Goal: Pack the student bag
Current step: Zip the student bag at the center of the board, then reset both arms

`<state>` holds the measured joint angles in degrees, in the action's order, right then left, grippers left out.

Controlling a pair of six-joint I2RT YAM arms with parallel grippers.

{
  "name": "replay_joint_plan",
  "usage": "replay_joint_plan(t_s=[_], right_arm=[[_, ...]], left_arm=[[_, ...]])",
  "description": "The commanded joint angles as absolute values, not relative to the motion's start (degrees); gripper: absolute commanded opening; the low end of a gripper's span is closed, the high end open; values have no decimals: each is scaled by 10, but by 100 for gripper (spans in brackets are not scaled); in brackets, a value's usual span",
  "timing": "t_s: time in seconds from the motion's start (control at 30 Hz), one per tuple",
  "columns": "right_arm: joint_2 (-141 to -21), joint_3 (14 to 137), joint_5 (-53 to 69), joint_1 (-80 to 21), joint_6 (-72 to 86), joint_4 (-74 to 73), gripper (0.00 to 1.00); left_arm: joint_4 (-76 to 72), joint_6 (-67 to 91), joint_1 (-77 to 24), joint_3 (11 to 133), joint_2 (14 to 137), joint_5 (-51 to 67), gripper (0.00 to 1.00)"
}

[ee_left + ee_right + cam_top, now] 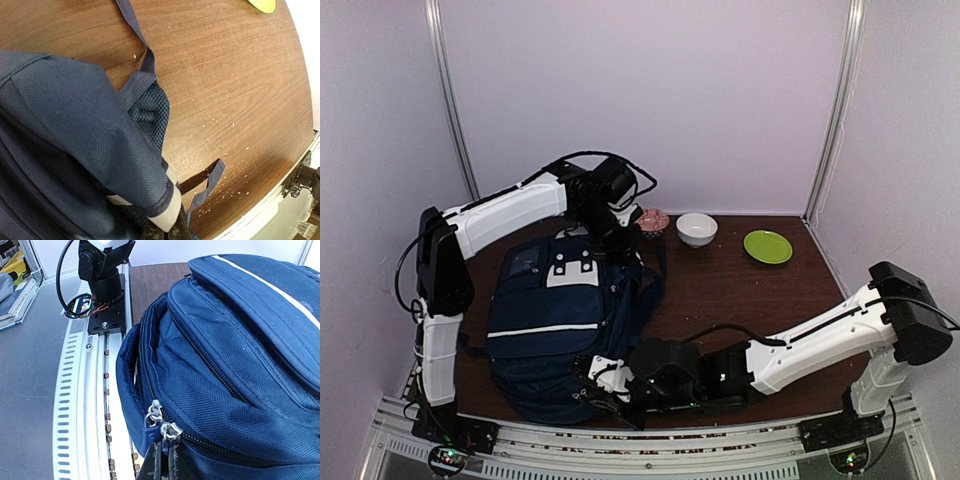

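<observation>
1. The student bag (555, 320) lay flat on the left side of the bench (720, 290), front pocket up.
2. The left arm's jaws were clamped on fabric at the bag's far end, with a loose strap (142, 37) trailing over the wood.
3. The right arm's jaws were closed on the bag's near corner, right at the zipper pulls (162, 425).
4. Along the back sat a pinkish thing (653, 220) just beside the left wrist, then a white bowl (697, 229), then a green plate (767, 246), all off the bag.

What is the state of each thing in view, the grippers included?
student bag: lying flat, gripped at both ends
left gripper: shut on the student bag's fabric
right gripper: shut on its zipper pull
white bowl: upright, looks empty
green plate: flat, empty
</observation>
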<state>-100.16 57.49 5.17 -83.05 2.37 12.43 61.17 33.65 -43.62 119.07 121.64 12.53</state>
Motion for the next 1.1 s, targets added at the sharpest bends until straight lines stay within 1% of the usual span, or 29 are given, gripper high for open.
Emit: replay_joint_plan(t_s=[0.0,0.23,0.27,0.33,0.4,0.43,0.5,0.57,0.63,0.7,0.73,0.8,0.87,0.9,0.93,0.97,1.07], right_arm=[[-1020,603,105,-856,7,101,0],[-1017,601,98,-860,10,99,0],[-1014,599,95,-860,12,98,2],[-1001,590,81,-858,23,95,22],[-980,573,65,-855,36,96,37],[-965,561,55,-853,45,101,43],[-928,533,36,-848,63,107,51],[-886,507,13,-843,76,106,55],[-839,476,-17,-837,96,107,58],[-790,444,-55,-827,117,111,62],[-765,425,-74,-818,130,118,64],[-718,387,-114,-793,163,135,70],[-671,351,-152,-760,198,153,80],[-652,345,-190,-745,220,153,86],[-635,344,-227,-728,244,141,90],[-618,344,-261,-708,266,127,93],[-558,330,-355,-654,338,104,100]], left_arm=[[480,344,-431,1239,1220,141,0],[479,342,-431,1240,1221,145,0],[479,340,-431,1240,1220,149,0],[479,334,-431,1238,1219,158,0],[477,329,-431,1229,1213,166,1],[473,328,-431,1221,1207,168,8],[456,326,-431,1201,1194,176,28],[448,326,-431,1191,1183,177,55],[447,320,-431,1190,1172,171,78],[447,316,-431,1187,1150,146,95],[447,312,-431,1186,1134,133,97],[448,302,-431,1177,1096,93,98],[439,291,-431,1148,1030,45,98],[419,285,-431,1119,991,12,98],[385,281,-432,1064,936,-36,98],[337,278,-433,960,878,-76,98],[189,257,-433,732,687,-179,98]])
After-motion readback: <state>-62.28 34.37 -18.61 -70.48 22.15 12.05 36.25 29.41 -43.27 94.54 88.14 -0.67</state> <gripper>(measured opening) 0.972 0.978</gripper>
